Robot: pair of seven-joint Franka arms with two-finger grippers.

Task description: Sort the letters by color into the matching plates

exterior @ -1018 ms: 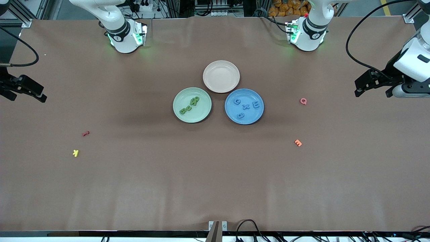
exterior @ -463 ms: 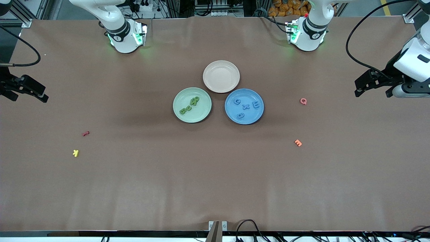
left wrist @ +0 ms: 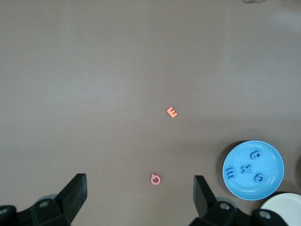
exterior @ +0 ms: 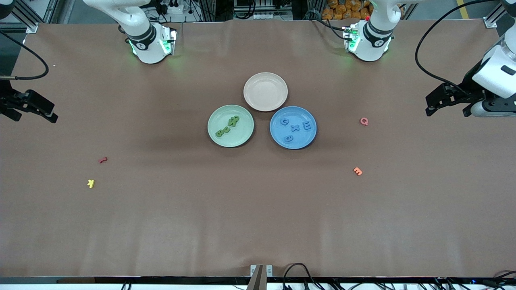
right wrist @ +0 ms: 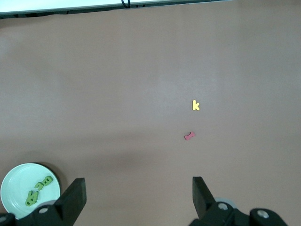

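The pale green plate (exterior: 217, 119) sits mid-table with several green letters (exterior: 228, 125) in it; it also shows in the right wrist view (right wrist: 14, 186) with its green letters (right wrist: 39, 189). The blue plate (exterior: 310, 137) stands beside it toward the left arm's end, with several blue letters (exterior: 295, 128) in it; it shows in the left wrist view (left wrist: 270, 155) too. My left gripper (exterior: 433, 105) hangs open and empty over the left arm's end of the table. My right gripper (exterior: 48, 114) hangs open and empty over the right arm's end.
An empty beige-pink plate (exterior: 265, 91) lies close to both plates, farther from the front camera. A pink letter (exterior: 364, 121) and an orange letter (exterior: 357, 171) lie toward the left arm's end. A red letter (exterior: 102, 160) and a yellow letter (exterior: 91, 183) lie toward the right arm's end.
My right gripper has shifted slightly toward the middle of the table. Nothing else has moved.
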